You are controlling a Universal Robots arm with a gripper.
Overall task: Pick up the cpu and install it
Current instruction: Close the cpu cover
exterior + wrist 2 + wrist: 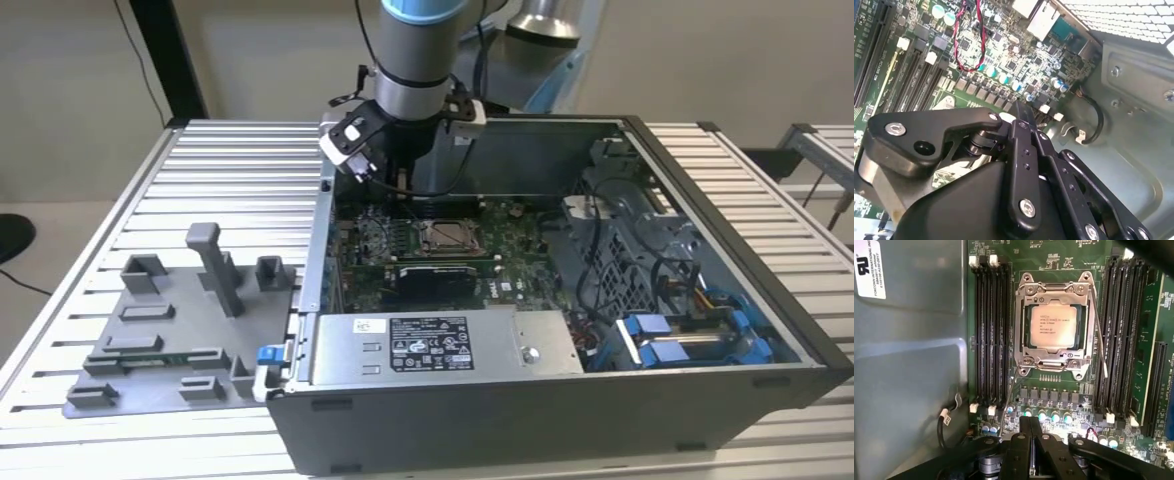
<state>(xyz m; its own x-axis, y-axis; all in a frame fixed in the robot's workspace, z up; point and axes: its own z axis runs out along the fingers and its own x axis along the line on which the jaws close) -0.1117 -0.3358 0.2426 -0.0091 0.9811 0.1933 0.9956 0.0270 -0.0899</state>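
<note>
The cpu, a pale silvery square chip, lies seated in the motherboard socket, with the metal frame closed around its edges. In the exterior view the cpu sits mid-board inside the open computer case. My gripper hovers over the board a short way off the socket's lower side, beyond a row of capacitors. Its black fingers are pressed together with nothing between them. In the exterior view the gripper hangs just inside the case, near its back wall.
Memory slots flank the socket on both sides, and thin socket lever wires run beside the frame. A red and black cable loops over the board. The power supply fills the case front. Grey fixture blocks stand outside on the slatted table.
</note>
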